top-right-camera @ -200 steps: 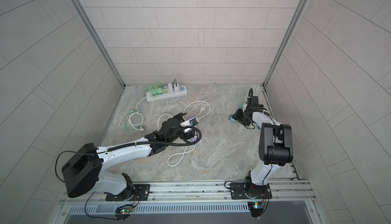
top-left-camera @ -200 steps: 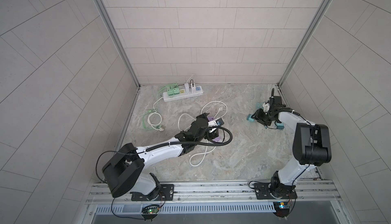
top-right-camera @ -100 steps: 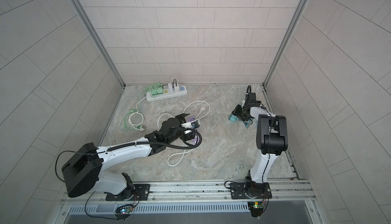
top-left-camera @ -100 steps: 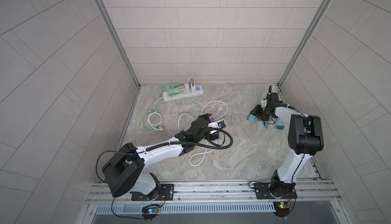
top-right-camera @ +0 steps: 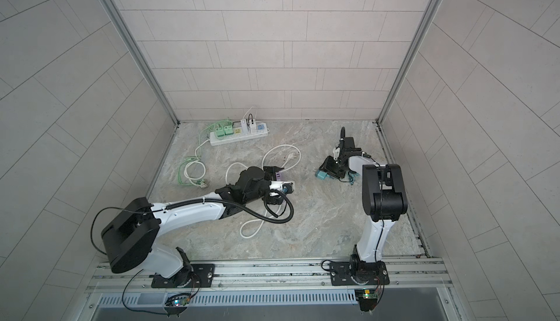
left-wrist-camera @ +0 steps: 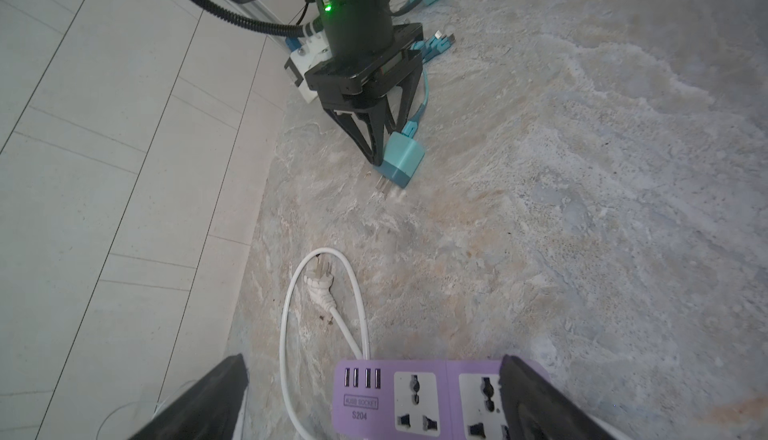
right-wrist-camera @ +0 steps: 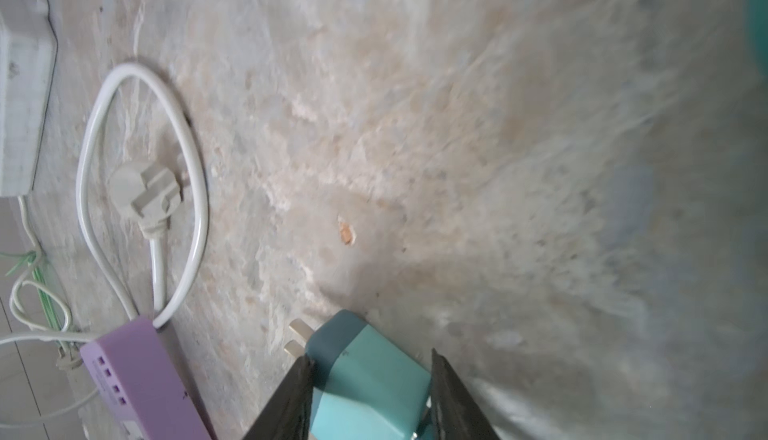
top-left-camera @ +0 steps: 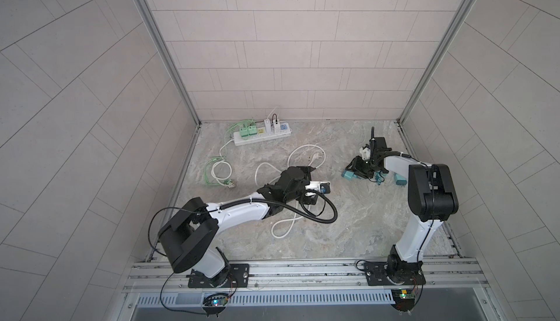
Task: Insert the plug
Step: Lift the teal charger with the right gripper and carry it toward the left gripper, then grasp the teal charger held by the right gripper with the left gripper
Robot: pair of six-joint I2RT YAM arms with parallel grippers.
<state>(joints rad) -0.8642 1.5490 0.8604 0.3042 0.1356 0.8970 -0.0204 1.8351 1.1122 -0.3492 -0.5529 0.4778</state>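
Observation:
A teal plug sits between the fingers of my right gripper, which is shut on its sides. Its two metal prongs stick out ahead of the fingers. In both top views the teal plug is low over the floor at the right. In the left wrist view the plug almost touches the floor. A purple power strip lies under my left gripper, which stands open above it, one finger over a socket. In a top view the strip is mostly hidden by the left gripper.
A white power strip with green plugs lies by the back wall. A white cable with a loose plug loops across the floor's middle. A second teal adapter and a teal cable lie by the right arm. Green and white cables lie left.
My right gripper has moved a little left and nearer with the teal plug, and the right arm's elbow has swung. The left arm has moved a little right.

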